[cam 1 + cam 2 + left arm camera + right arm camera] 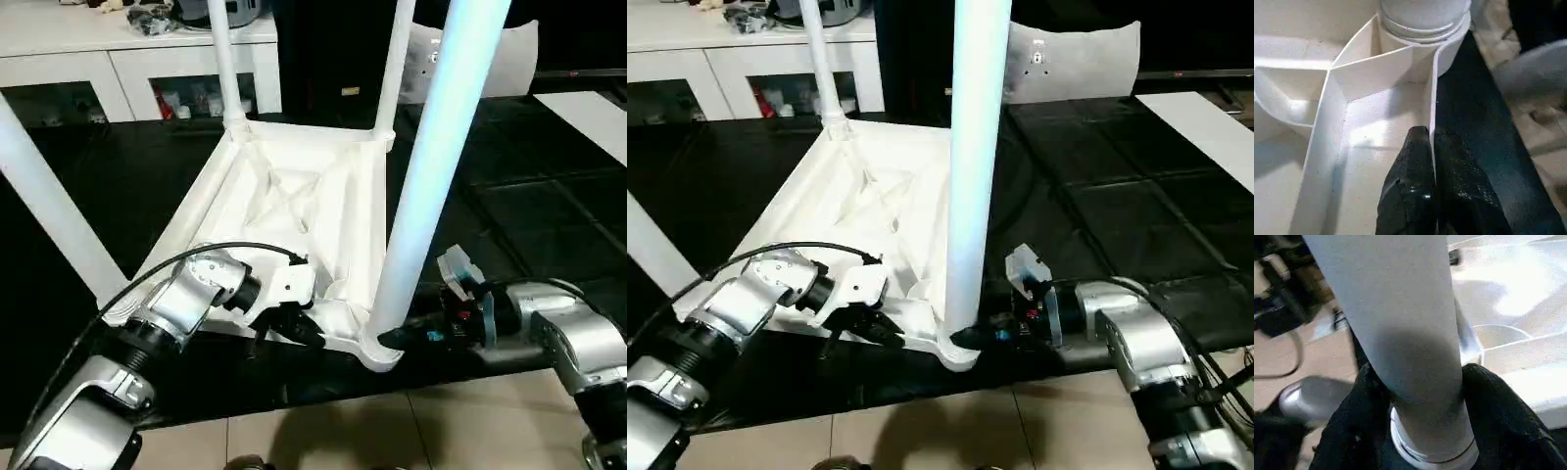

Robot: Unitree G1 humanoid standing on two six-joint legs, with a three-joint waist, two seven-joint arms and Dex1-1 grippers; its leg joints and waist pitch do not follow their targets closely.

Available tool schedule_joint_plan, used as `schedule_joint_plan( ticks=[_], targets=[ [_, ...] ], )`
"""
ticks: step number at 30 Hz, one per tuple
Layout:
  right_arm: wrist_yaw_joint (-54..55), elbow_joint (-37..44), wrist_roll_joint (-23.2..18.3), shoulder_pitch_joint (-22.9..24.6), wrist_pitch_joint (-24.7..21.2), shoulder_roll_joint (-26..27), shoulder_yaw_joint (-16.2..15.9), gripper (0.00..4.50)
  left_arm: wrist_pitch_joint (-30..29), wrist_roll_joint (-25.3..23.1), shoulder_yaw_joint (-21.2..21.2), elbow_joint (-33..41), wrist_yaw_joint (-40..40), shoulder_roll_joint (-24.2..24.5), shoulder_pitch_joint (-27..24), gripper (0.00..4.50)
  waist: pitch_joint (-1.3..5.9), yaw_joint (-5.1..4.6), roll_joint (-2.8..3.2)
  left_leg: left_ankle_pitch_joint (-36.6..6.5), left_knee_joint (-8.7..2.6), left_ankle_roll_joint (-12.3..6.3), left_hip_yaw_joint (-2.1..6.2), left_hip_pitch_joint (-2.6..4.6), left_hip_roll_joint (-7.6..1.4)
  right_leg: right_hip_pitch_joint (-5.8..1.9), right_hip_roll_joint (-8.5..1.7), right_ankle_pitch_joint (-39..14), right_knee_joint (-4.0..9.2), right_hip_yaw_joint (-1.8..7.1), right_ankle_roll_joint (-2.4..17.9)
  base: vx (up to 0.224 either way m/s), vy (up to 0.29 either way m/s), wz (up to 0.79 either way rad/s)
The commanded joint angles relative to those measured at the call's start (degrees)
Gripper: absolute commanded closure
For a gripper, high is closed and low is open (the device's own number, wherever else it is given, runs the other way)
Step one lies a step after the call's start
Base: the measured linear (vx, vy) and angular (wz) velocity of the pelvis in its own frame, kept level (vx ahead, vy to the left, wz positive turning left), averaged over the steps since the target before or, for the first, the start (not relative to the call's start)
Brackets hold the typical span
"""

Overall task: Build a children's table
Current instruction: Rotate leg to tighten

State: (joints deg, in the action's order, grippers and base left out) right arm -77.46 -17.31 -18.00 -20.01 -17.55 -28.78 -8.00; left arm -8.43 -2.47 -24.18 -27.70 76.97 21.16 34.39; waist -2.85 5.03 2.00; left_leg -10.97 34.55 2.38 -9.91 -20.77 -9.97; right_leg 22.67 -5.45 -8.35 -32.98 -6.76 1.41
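Note:
The children's table lies upside down on the black mat, its ribbed white top [294,196] facing up. Three legs stand in its sockets: back left [223,59], back right [392,64] and the thick near one [441,166] in the front corner socket [377,348]. A further leg [49,211] slants at the left. My left gripper [299,328] is shut on the thin front rim wall [1432,88] of the top, just left of that socket. My right gripper [397,338] comes from the right, with both fingers [1484,382] pressed against the base of the near leg [1415,333].
A white cabinet [59,69] with dark glass doors stands at the back left, clutter on top of it. A white panel [1087,59] leans at the back right. Beige floor tiles [343,436] run along the mat's front edge.

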Motion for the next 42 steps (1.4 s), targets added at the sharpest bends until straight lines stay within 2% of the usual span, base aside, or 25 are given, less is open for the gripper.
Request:
schedule_joint_plan(
  ticks=[1,4,5,6,7,8,9,10,11,12,13,14,15,16,17,18,20,24,26,27,28,31,34,38,42],
  targets=[
    [11.87,-10.26,4.87,-3.5,3.85,4.77,-0.63,2.5,-4.01,0.87,0.7,2.49,-5.91,-5.0,0.3,4.5,3.15,-0.81,-0.83,-17.26,-3.92,-1.73,1.06,0.92,-2.79,-2.0,-4.17,-34.62,5.93,2.23,5.54,0.0,0.0,0.0],
    [20.29,-15.44,6.75,-5.81,4.0,7.54,0.95,2.53,-6.59,0.64,1.1,3.34,-8.81,-6.72,0.3,4.5,2.44,-4.35,-0.47,-25.12,-3.46,0.58,2.21,1.21,-2.29,-2.32,-3.65,-42.98,8.01,-0.81,-0.02,-0.037,0.012,-0.12],
    [25.71,-16.29,7.13,-6.46,2.42,9.32,2.24,2.55,-8.59,0.15,1.33,3.95,-11.11,-7.97,0.31,4.5,2.26,-5.71,0.62,-29.02,-3.81,0.8,2.78,1.4,-2.82,-2.95,-3.44,-42.57,8.68,-2.12,-1.34,0.0,0.0,0.0],
    [30.22,-15.7,7.54,-6.73,0.85,11.06,2.96,2.55,-10.15,-0.22,1.7,4.11,-13.45,-9.44,0.5,4.5,2.26,-7.4,1.17,-34.68,-5.17,1.15,3.94,0.8,-4.26,-4.53,-3.26,-36.66,7.45,-2.99,-0.86,0.0,0.0,0.0],
    [34.9,-15.11,7.82,-7.04,-0.79,13.21,3.77,2.55,-11.01,-0.64,2.19,3.75,-16.26,-11.2,0.87,4.5,1.91,-7.51,1.94,-38.98,-6.89,1.78,4.63,0.14,-5.59,-5.7,-2.86,-31.89,5.2,-2.58,0.12,0.0,0.0,0.0],
    [39.46,-14.53,8.1,-7.34,-2.33,15.35,4.54,2.55,-11.71,-1.02,2.66,3.33,-19.04,-12.94,1.26,4.5,1.77,-6.77,2.01,-45.95,-10.7,3.3,5.65,-1.57,-7.89,-7.43,-2.59,-19.46,-2.6,0.28,2.72,-0.065,0.015,-0.1],
    [42.68,-14.54,8.37,-7.74,-2.92,16.98,5.07,2.55,-12.06,-1.05,3.03,2.83,-20.87,-14.15,1.59,4.5,1.43,-7.05,0.23,-47.36,-10.93,3.55,4.26,0.02,-6.64,-5.51,-2.16,-17.88,-2.72,2.23,3.31,0.0,0.0,0.0],
    [46.81,-14.67,8.55,-8.34,-2.43,19.63,5.88,2.55,-11.74,-1.16,3.62,1.72,-23.7,-15.81,2.14,4.5,1.32,-7.2,-2.17,-36.17,-2.38,4.2,2.2,4.88,-0.24,0.79,-3.21,-48.18,8.5,0.39,-1.44,0.0,0.0,0.0],
    [47.38,-14.84,8.43,-8.52,-1.59,20.37,6.11,2.55,-11.43,-1.34,3.76,1.36,-24.44,-16.21,2.3,4.5,1.03,-7.62,-2.84,-25.42,5.69,2.64,0.35,8.87,2.91,5.66,-4.1,-61.42,13.13,-1.55,-3.3,0.064,-0.059,0.02],
    [47.61,-15.17,8.19,-8.73,-0.57,21.11,6.38,2.55,-11.19,-1.63,3.87,1.12,-25.03,-16.58,2.42,4.5,1.63,-8.65,-2.34,-15.73,4.03,0.31,1.56,1.29,1.64,-2.9,-7.8,-61.48,10.24,-1.89,-5.93,0.152,0.016,-0.35],
    [47.85,-15.42,8.3,-8.92,0.54,21.57,6.44,2.55,-11.12,-1.96,3.92,1.09,-25.47,-16.77,2.48,4.5,2.03,-7.92,-0.61,-14.1,1.71,0.06,2.27,-0.78,0.24,-5.58,-7.85,-56.22,8.98,-2.09,-6.65,0.152,0.016,-0.35],
    [47.91,-15.39,8.37,-9.0,1.56,22.02,6.46,2.01,-10.68,-2.49,3.83,1.16,-25.73,-16.56,2.46,4.5,2.25,-8.8,0.32,-19.91,-0.85,0.44,4.31,-0.55,-2.15,-4.52,-6.2,-46.39,7.63,-3.65,-5.72,0.087,0.059,-0.4],
    [48.1,-15.43,8.31,-9.06,1.85,22.12,6.41,1.87,-10.61,-2.73,3.74,1.3,-25.92,-16.4,2.43,4.5,3.01,-9.2,2.05,-23.9,-2.25,1.36,5.44,-0.68,-3.64,-5.4,-5.49,-34.29,5.88,-3.39,-2.45,0.0,0.0,0.0],
    [48.1,-15.43,8.31,-9.06,1.85,22.12,6.41,1.87,-10.61,-2.73,3.74,1.3,-25.92,-16.4,2.43,4.5,2.97,-9.41,2.03,-25.13,-2.79,1.06,5.58,-0.57,-4.17,-5.05,-5.42,-29.25,5.52,-2.87,-0.51,0.0,0.0,0.0],
    [48.41,-15.07,8.29,-8.99,1.75,22.23,6.5,1.7,-10.68,-3.06,3.63,1.5,-26.2,-16.17,2.38,4.5,2.83,-9.39,1.56,-25.8,-3.1,1.0,5.13,0.1,-3.98,-4.18,-5.23,-24.92,5.76,-2.39,2.62,0.0,0.0,0.0],
    [48.06,-14.23,8.21,-8.61,1.67,22.01,6.51,1.59,-10.45,-3.4,3.53,1.54,-26.25,-15.67,2.3,4.5,2.63,-9.27,0.99,-25.03,-2.78,0.8,4.23,0.58,-2.97,-3.58,-5.23,-27.33,6.34,-2.37,3.8,0.0,0.0,0.0],
    [47.73,-12.01,8.48,-7.57,0.89,21.5,6.58,1.44,-10.14,-4.02,3.55,1.46,-26.44,-14.84,2.16,4.5,2.51,-9.32,0.92,-22.98,-2.42,0.29,3.68,0.35,-2.37,-3.76,-5.43,-33.24,6.89,-2.54,2.77,0.0,0.0,0.0],
    [44.29,-8.18,7.7,-5.17,0.84,18.87,6.84,1.1,-8.31,-4.71,4.43,0.24,-26.22,-12.75,2.2,4.5,3.38,-8.28,0.97,-13.49,-3.06,-2.12,3.99,-0.82,-3.5,-4.23,-5.32,-21.09,4.92,-0.83,6.18,0.042,-0.003,0.06],
    [42.17,-7.4,7.51,-4.47,1.15,17.47,6.33,1.0,-7.26,-4.89,4.47,-0.12,-25.82,-11.99,2.17,4.5,3.61,-7.88,0.76,-11.79,-2.92,-3.08,3.71,-0.48,-3.45,-3.92,-5.1,-19.34,4.67,-0.43,6.95,0.06,-0.005,0.06],
    [39.38,-6.34,7.33,-3.51,1.95,15.49,5.75,0.87,-5.97,-5.18,4.35,-0.58,-25.08,-10.91,2.0,4.5,3.98,-7.59,0.9,-7.88,-2.67,-4.0,3.68,-0.86,-3.37,-4.29,-5.36,-15.52,3.9,-0.17,8.7,0.066,-0.01,0.03],
    [37.75,-5.64,7.0,-2.93,2.34,14.25,5.73,0.75,-5.09,-5.25,4.1,-0.72,-24.17,-10.13,1.77,4.5,4.43,-6.85,0.84,-0.85,-2.16,-6.87,3.52,-0.97,-3.32,-4.39,-5.17,-6.93,2.72,-0.02,10.45,0.066,-0.01,0.03],
    [33.44,-3.89,6.17,-1.96,3.2,11.0,6.29,0.56,-3.86,-5.0,3.56,-0.74,-21.82,-8.35,1.18,4.5,4.81,-5.92,0.55,4.66,-1.46,-10.12,3.29,-1.19,-3.06,-4.42,-5.19,-0.19,1.54,0.28,11.89,0.02,-0.005,0.0],
    [26.88,-1.23,4.63,-1.25,2.88,7.04,6.58,0.31,-2.05,-4.71,2.55,-0.65,-18.39,-6.34,0.64,4.5,4.56,-4.88,0.12,4.55,-1.44,-11.89,2.89,-1.27,-2.96,-4.26,-5.05,-1.87,1.69,0.16,11.95,0.0,0.0,0.0],
    [18.3,1.21,3.51,-0.59,2.51,2.26,5.07,0.04,1.09,-4.89,1.21,-1.37,-14.25,-4.22,0.56,4.5,3.91,-3.81,0.03,-2.81,-2.04,-8.24,2.53,-0.91,-3.09,-4.04,-4.84,-15.74,3.3,0.11,8.09,0.0,0.0,0.0],
    [10.72,0.86,3.82,-1.01,4.64,-1.93,2.22,0.04,6.49,-4.82,-1.36,-2.52,-6.97,-1.35,1.08,4.5,3.61,-3.28,0.01,-6.18,-2.45,-6.18,2.43,-0.8,-3.14,-3.81,-4.7,-20.48,3.84,0.33,6.46,0.0,0.0,0.0]
  ],
)
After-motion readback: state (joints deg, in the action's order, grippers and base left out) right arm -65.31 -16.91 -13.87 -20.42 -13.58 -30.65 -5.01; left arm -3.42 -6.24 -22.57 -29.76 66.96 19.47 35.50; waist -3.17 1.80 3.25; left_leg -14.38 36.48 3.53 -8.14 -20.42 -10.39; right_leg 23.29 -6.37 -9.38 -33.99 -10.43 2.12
